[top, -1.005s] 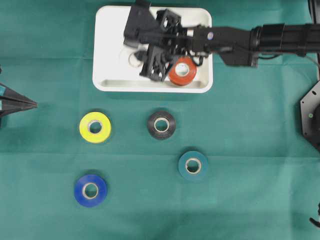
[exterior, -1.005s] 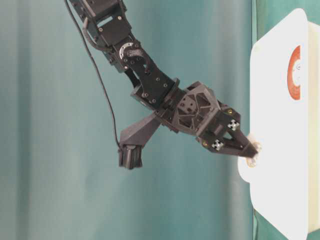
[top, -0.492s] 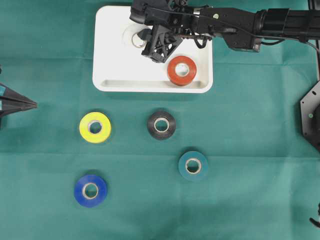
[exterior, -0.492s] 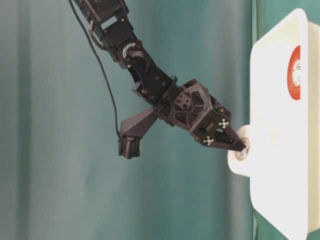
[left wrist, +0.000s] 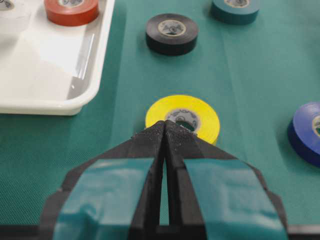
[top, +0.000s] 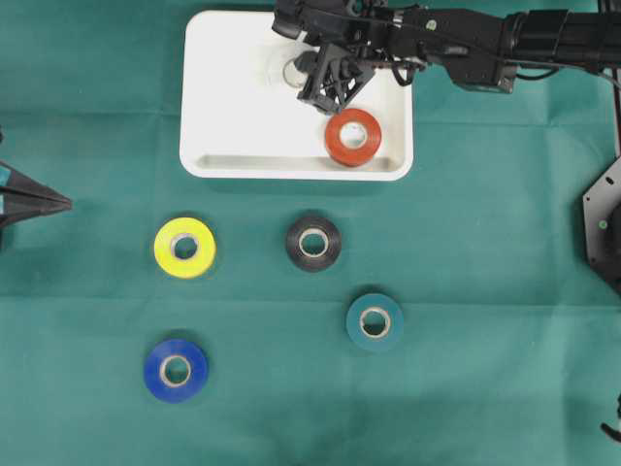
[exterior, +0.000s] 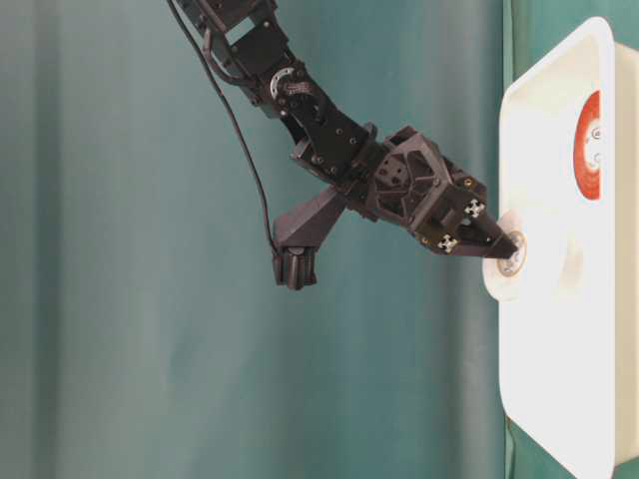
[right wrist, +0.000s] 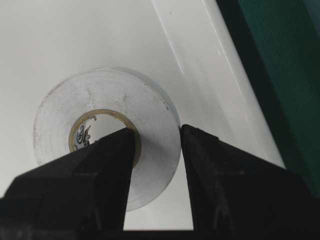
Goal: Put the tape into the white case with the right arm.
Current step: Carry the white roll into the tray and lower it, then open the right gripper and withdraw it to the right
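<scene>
A white tape roll [top: 290, 70] sits over the back part of the white case [top: 223, 107]. My right gripper [top: 305, 78] is shut on its wall, one finger through the hole and one outside. The right wrist view shows the white roll [right wrist: 100, 100] pinched in the gripper [right wrist: 157, 132], with the case floor [right wrist: 75, 35] right behind it. From table level the roll [exterior: 516, 264] hangs at the gripper [exterior: 502, 249] by the case [exterior: 559, 389]; I cannot tell whether it touches the floor. My left gripper [left wrist: 165, 125] is shut and holds nothing, out at the left edge [top: 53, 202].
A red roll [top: 351, 137] lies in the case's front right corner. On the green cloth lie a yellow roll [top: 184, 247], a black roll [top: 313, 242], a teal roll [top: 375, 321] and a blue roll [top: 176, 369]. The yellow roll [left wrist: 200, 112] lies just past the left fingertips.
The right gripper has carried the white roll to the right and toward the case's back wall. The left arm and the other rolls have stayed put.
</scene>
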You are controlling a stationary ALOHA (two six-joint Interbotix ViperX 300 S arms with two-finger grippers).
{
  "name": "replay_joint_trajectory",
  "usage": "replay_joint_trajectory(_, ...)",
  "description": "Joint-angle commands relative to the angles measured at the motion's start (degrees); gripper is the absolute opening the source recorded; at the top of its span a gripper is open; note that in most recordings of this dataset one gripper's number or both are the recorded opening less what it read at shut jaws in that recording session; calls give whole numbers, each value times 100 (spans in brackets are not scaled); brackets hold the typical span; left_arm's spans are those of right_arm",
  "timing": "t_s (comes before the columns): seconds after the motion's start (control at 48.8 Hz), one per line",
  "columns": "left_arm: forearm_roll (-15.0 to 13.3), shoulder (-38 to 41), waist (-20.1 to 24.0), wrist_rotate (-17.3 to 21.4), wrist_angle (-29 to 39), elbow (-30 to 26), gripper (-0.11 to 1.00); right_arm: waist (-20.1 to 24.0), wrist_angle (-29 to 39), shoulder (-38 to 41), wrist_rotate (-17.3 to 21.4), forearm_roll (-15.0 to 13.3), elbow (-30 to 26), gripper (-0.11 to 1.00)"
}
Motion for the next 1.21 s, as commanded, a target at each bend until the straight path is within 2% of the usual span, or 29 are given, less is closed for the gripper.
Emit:
replay_joint_trajectory(0.0,-9,44,9,9,-53,-62,0,18,-35,-255,9,-18,-62,2)
replay_joint_trajectory(0.123,-9,53,9,9,-53,-62,0,9,-53,-255,0,-35,-62,2)
replay_joint_trajectory(0.287,-9,44,9,9,-53,-62,0,0,-62,-255,18,-193,-35,3)
replay_joint_trajectory(0.369,-9,44,9,9,-53,-62,0,-9,-62,-255,26,-281,9,18)
replay_joint_trajectory(0.431,-9,53,9,9,-53,-62,0,0,-62,-264,26,-325,44,34)
replay_joint_trajectory(0.492,-9,44,9,0,-53,-62,0,0,-62,-264,26,-352,62,54)
replay_joint_trajectory(0.533,-9,53,9,9,-53,-62,0,0,-35,-264,26,-352,70,62)
replay_joint_trajectory(0.636,-9,53,9,0,-53,-62,0,0,26,-281,26,-360,123,58)
replay_joint_trajectory(0.82,-9,53,18,0,-53,-62,0,-9,176,-589,9,-369,439,58)
replay_joint_trajectory(1.189,-9,53,9,0,-53,-62,0,-9,88,-2057,44,-369,2118,58)
